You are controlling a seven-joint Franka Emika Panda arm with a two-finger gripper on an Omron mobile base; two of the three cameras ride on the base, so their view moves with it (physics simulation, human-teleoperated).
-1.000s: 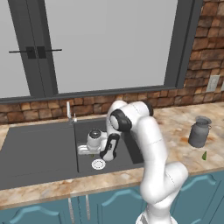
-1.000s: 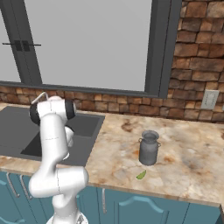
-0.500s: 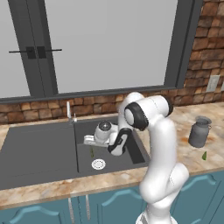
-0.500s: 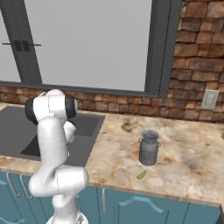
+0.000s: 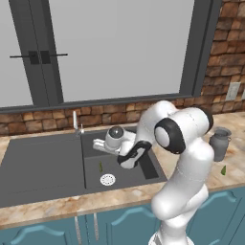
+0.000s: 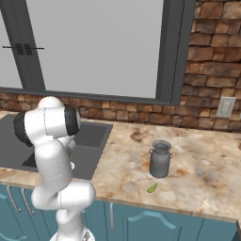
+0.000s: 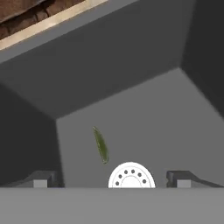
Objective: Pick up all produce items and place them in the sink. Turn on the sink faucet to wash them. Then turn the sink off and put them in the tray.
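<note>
No writing or brand mark could be read on anything in the scene. The sink (image 5: 43,162) was a large dark grey rectangle set into the counter (image 6: 197,164), with a flat drainboard half toward the counter's left end and a deep basin half beside it. The sink faucet (image 5: 75,123), a slim upright silver spout, stood at the sink's back edge. One produce piece (image 7: 100,144), a slender dull-green stalk, lay flat on the basin floor, just beside the white round drain (image 7: 131,176) and apart from it. The second produce piece (image 6: 151,188), small and yellow-green, lay near the counter's front edge, just in front of a grey metal milk can (image 6: 160,159). The hand (image 7: 111,180) hung over the basin with its fingers (image 7: 38,179) spread wide and nothing between them, the drain showing between the tips.
</note>
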